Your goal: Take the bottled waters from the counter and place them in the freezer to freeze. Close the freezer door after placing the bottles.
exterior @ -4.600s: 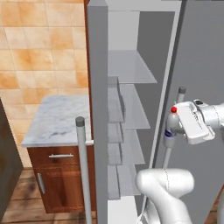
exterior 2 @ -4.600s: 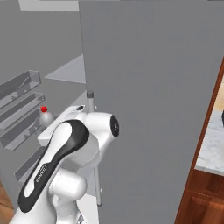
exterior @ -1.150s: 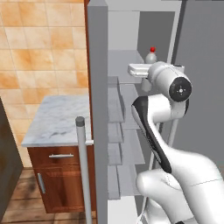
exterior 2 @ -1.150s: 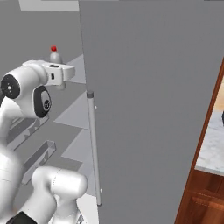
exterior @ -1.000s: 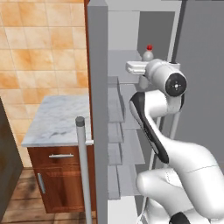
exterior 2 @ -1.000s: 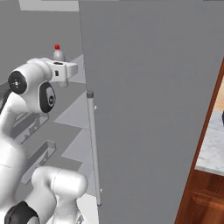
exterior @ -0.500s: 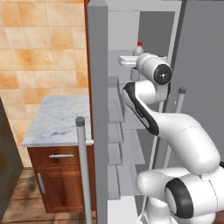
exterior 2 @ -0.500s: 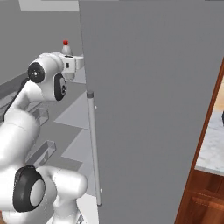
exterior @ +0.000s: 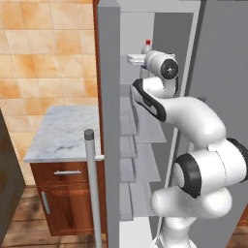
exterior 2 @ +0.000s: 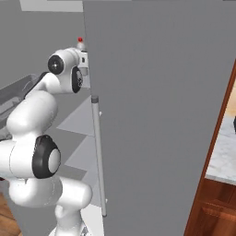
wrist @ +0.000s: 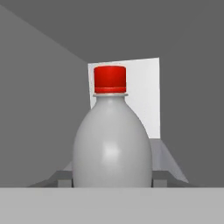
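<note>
A clear-greyish bottled water (wrist: 112, 140) with a red cap stands upright between my gripper's fingers, so the gripper (exterior: 144, 54) is shut on it. The arm reaches deep into the open freezer (exterior: 147, 131), holding the bottle (exterior: 147, 47) high up, near the upper shelf level. From the right side the red cap (exterior 2: 80, 40) pokes up just above the hand (exterior 2: 83, 51). The freezer door (exterior: 109, 121) stands open, edge-on to the left, with bins on its inner face. The white marble counter (exterior: 63, 133) lies left of the door.
The door's long bar handle (exterior: 92, 184) rises at the lower left. The plain grey twin door (exterior 2: 156, 115) is closed, with its own handle (exterior 2: 97, 156), close beside the arm. Pale shelves (exterior: 155, 160) stack below the hand. Wooden cabinets (exterior: 68, 203) sit under the counter.
The arm has stretched further into the freezer, carrying the red-capped bottle inward toward the back. The gripper has stayed shut on it.
</note>
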Controlling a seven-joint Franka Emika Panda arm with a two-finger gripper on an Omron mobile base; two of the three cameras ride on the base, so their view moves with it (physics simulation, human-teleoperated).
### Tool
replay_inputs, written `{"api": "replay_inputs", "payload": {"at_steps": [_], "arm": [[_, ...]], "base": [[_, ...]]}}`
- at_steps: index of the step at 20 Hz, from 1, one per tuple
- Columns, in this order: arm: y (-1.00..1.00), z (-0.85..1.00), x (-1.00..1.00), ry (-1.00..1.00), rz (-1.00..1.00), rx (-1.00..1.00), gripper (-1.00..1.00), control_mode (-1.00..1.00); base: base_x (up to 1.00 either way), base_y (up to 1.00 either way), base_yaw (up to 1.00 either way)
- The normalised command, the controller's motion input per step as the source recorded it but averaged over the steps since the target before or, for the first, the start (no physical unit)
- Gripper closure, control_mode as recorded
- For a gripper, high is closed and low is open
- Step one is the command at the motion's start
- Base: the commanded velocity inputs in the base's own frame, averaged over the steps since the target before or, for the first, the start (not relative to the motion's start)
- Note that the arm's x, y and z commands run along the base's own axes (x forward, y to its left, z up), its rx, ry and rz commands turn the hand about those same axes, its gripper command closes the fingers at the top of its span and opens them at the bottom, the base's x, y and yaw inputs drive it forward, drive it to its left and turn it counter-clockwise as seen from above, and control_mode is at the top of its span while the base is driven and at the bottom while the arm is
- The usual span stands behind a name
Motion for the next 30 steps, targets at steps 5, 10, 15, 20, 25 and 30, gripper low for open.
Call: {"api": "replay_inputs", "payload": {"at_steps": [5,10,15,20,25,30], "arm": [[0.03,0.00,0.89,0.00,0.00,0.00,1.00,-1.00],[0.06,-0.01,0.77,0.00,0.00,0.00,1.00,-1.00],[0.05,-0.08,0.52,0.03,0.00,0.00,1.00,-1.00],[0.00,-0.20,0.23,0.01,0.00,0.00,1.00,-1.00],[0.00,-0.31,0.01,0.00,0.00,0.00,1.00,-1.00],[0.00,-0.37,0.00,0.02,0.00,0.00,1.00,-1.00]], "base": [[0.00,0.00,0.00],[0.00,0.00,0.00],[0.00,0.00,0.00],[0.00,0.00,0.00],[0.00,0.00,0.00],[0.00,0.00,0.00]]}}
